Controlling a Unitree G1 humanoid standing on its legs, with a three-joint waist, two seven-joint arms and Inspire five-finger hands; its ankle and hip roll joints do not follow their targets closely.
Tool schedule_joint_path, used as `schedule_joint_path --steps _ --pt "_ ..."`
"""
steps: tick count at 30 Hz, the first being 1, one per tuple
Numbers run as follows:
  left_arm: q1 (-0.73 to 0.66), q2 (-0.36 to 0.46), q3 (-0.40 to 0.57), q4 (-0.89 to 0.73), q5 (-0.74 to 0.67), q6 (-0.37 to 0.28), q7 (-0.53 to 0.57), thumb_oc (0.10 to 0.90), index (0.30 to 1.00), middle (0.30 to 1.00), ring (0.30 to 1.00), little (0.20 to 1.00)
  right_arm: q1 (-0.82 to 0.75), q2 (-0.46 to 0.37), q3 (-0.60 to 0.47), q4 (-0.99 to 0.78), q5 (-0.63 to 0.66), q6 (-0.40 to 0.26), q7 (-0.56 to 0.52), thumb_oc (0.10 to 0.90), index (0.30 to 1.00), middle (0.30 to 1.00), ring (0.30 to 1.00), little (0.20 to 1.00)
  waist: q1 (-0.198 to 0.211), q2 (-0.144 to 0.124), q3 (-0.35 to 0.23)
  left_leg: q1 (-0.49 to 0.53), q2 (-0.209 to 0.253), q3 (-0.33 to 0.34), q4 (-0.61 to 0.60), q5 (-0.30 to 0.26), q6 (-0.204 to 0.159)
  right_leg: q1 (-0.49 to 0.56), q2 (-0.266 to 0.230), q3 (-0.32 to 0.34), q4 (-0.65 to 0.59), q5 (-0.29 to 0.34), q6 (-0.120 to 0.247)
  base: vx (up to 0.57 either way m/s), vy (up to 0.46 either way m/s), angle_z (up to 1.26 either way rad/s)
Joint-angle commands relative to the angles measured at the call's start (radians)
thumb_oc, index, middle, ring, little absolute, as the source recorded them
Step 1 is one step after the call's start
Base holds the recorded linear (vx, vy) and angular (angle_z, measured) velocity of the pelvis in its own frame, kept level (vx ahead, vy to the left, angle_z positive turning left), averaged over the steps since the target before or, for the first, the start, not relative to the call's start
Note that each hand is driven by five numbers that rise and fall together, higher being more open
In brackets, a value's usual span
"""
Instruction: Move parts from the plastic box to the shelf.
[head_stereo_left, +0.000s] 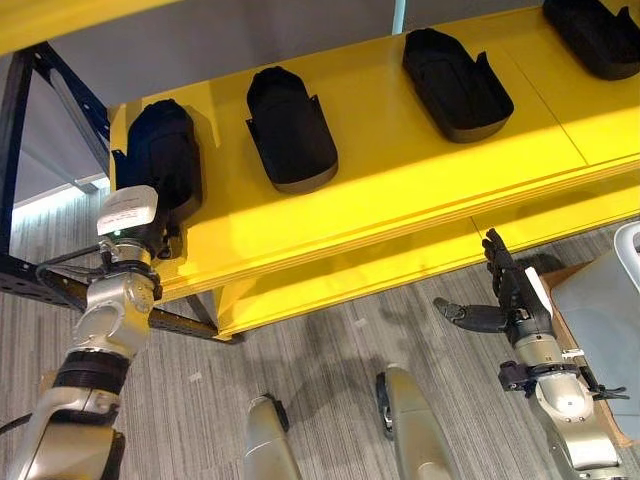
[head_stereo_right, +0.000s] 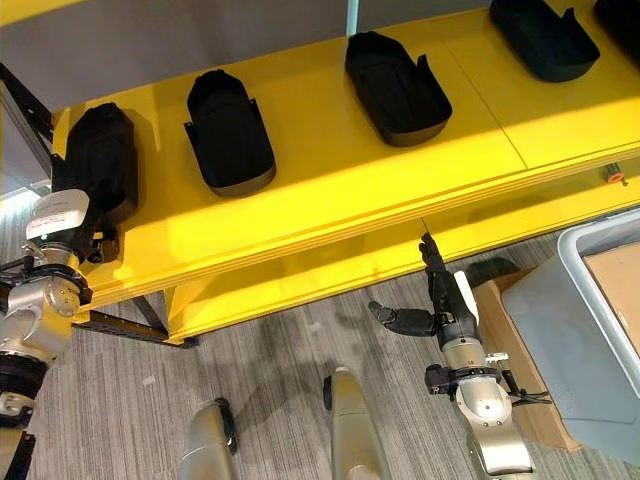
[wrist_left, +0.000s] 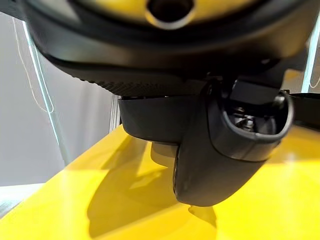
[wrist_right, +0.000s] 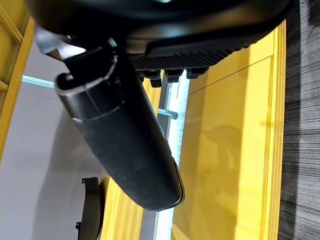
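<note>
I had the left hand (head_stereo_left: 150, 238) at the yellow shelf (head_stereo_left: 420, 170), setting a black part (head_stereo_left: 163, 152) down beside four others; whether it gripped, I couldn't tell. The right hand (head_stereo_left: 508, 300) hung open, empty, near the plastic box (head_stereo_right: 590, 330). Next: release, withdraw, fetch another.

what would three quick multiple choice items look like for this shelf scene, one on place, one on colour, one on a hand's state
1. Where is the left hand?
A. at the leftmost black part on the shelf
B. inside the plastic box
C. on the floor

2. What colour is the shelf?
A. blue
B. yellow
C. white

3. How is the right hand?
A. closed round a part
B. open and empty
C. gripping the box rim

Answers:
1. A, since the left arm reaches up to the shelf's left end and the hand is at that part.
2. B, its top and front edge are yellow.
3. B, its fingers are straight below the shelf edge, with nothing in them.
</note>
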Motion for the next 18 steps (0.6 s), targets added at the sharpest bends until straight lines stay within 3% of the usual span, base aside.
schedule_joint_path --steps 1,7,18 --pt "0.061 0.178 0.024 0.032 0.061 0.044 -0.040 0.900 1.000 1.000 1.000 1.000 -0.053 0.011 -0.090 -0.127 -0.009 -0.087 -0.004 0.900 1.000 1.000 1.000 1.000 0.028 -0.040 -0.005 0.000 -0.008 0.025 0.076 -0.079 0.076 0.059 -0.040 0.048 -0.073 0.014 0.034 0.00 0.000 0.00" --pt "0.143 0.324 0.121 -0.137 0.058 0.008 -0.068 0.900 1.000 1.000 1.000 1.000 -0.047 0.019 -0.104 -0.121 -0.007 -0.089 0.010 0.900 1.000 1.000 1.000 1.000 0.046 -0.033 -0.004 0.001 -0.011 0.022 0.073 -0.079 0.078 0.060 -0.039 0.048 -0.073 0.012 0.036 0.00 -0.001 0.01" --pt "0.303 0.382 0.276 -0.314 0.032 -0.011 -0.112 0.900 1.000 1.000 1.000 1.000 -0.036 0.027 -0.120 -0.120 -0.004 -0.087 0.021 0.900 1.000 1.000 1.000 1.000 0.055 -0.033 -0.004 0.004 -0.010 0.022 0.069 -0.080 0.077 0.066 -0.039 0.047 -0.079 0.014 0.038 0.00 -0.003 0.01"
